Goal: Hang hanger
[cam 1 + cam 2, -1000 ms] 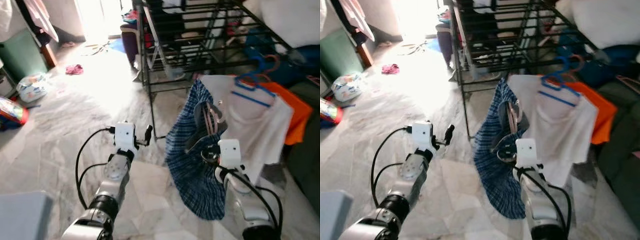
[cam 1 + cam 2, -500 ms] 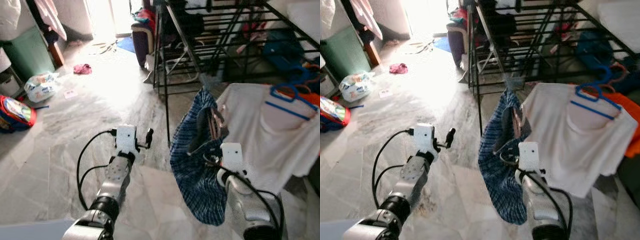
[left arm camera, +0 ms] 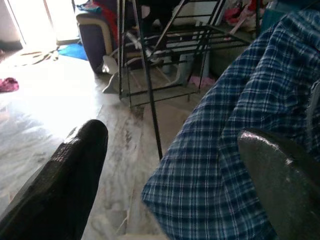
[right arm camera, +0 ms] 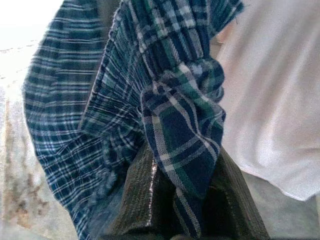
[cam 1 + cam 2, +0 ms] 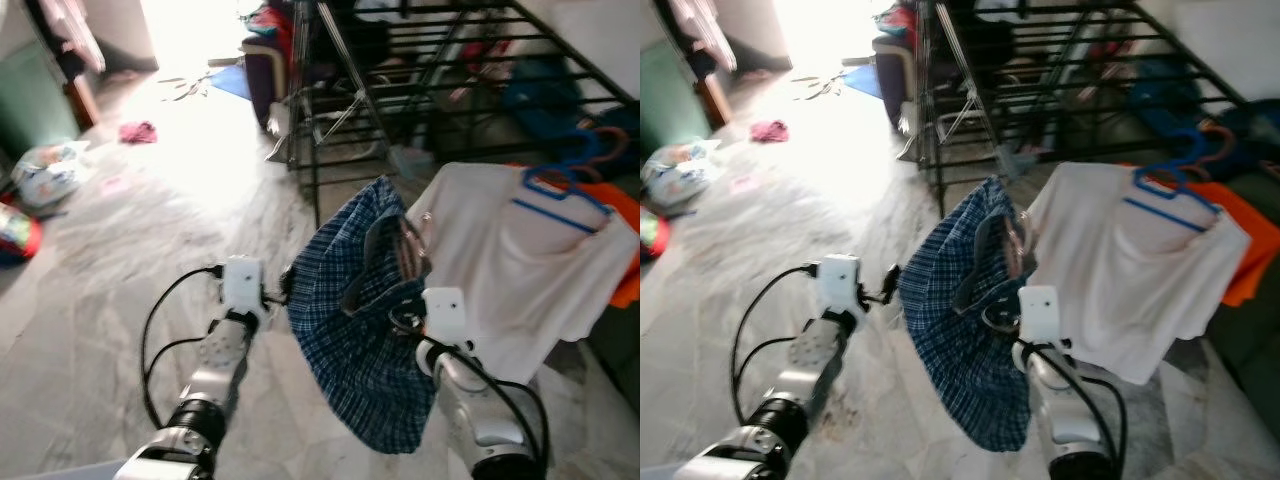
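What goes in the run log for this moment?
right gripper: shut on plaid shirt | left gripper: open beside it | drying rack: ahead | hanger: not hung

Right hand (image 5: 1008, 300) is up mid-picture, holding the blue checked shirt (image 5: 965, 330), which hangs off it in a bunch toward the marble floor (image 5: 770, 220). Left hand (image 5: 890, 280) is level with it, fingers apart, their tips at the shirt's edge. A white T-shirt (image 5: 1120, 280) on a blue hanger (image 5: 1175, 185) hangs just beyond, the black drying rack (image 5: 1040, 90) behind.
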Controlling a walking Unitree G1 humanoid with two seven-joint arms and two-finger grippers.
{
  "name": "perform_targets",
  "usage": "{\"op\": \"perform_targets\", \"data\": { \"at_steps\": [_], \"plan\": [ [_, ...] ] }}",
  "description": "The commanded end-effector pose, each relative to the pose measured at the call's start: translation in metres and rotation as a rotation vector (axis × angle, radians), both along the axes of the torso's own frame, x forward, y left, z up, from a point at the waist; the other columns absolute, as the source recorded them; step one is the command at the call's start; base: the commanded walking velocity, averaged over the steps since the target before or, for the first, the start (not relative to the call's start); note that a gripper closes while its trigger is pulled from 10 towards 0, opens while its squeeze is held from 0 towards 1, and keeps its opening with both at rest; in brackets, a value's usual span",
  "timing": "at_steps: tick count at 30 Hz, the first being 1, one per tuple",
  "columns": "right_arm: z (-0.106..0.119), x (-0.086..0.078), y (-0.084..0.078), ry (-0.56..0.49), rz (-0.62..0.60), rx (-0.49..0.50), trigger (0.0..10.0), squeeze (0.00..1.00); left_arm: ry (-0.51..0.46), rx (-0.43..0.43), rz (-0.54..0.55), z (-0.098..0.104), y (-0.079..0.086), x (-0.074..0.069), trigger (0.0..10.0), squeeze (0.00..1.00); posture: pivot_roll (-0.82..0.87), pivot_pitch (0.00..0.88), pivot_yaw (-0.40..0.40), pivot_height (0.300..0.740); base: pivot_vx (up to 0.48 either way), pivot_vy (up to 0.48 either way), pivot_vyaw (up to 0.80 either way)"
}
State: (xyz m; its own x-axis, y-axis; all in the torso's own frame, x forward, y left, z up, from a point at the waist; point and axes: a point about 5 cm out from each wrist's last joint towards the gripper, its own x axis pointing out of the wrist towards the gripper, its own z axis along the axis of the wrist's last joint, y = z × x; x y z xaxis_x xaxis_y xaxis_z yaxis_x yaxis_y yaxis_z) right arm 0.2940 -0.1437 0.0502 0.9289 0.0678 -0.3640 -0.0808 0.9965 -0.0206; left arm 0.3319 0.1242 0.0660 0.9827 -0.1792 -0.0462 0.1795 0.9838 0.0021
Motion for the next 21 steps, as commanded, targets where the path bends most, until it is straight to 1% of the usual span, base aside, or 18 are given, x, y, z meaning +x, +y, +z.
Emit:
{"op": "perform_targets", "data": {
  "at_steps": [1, 9, 12, 17, 21],
  "plan": [
    [0.0058, 0.0026, -0.0077, -0.025, -0.022, -0.007, 10.0, 0.0, 0.002, -0.008, -0.027, 0.0001, -0.0093, -0.0005, 10.0, 0.0, -0.07, 0.087, 0.034, 0.74, 0.255, -0.405, 0.0],
    [0.004, 0.0016, -0.0083, -0.016, -0.014, -0.009, 10.0, 0.0, 0.002, -0.002, -0.034, 0.0003, -0.0103, -0.0001, 10.0, 0.0, -0.07, 0.079, 0.036, 0.74, 0.252, -0.405, 0.0],
    [0.0036, 0.0016, -0.0083, -0.015, 0.005, -0.016, 10.0, 0.0, 0.016, -0.007, -0.034, -0.0006, -0.0112, 0.0004, 10.0, 0.0, -0.07, 0.076, 0.036, 0.74, 0.0, -0.277, 0.0],
    [0.0024, 0.0015, -0.0045, -0.004, 0.042, -0.016, 10.0, 0.0, 0.022, -0.011, -0.025, -0.0016, -0.0105, 0.0002, 10.0, 0.0, -0.07, 0.075, 0.035, 0.74, 0.0, 0.0, 0.0],
    [0.0049, 0.0016, 0.0013, -0.019, 0.089, -0.022, 10.0, 0.0, 0.023, -0.001, -0.012, -0.0027, -0.0063, -0.0002, 10.0, 0.0, -0.07, 0.075, 0.034, 0.74, 0.0, 0.0, 0.0]
  ]
}}
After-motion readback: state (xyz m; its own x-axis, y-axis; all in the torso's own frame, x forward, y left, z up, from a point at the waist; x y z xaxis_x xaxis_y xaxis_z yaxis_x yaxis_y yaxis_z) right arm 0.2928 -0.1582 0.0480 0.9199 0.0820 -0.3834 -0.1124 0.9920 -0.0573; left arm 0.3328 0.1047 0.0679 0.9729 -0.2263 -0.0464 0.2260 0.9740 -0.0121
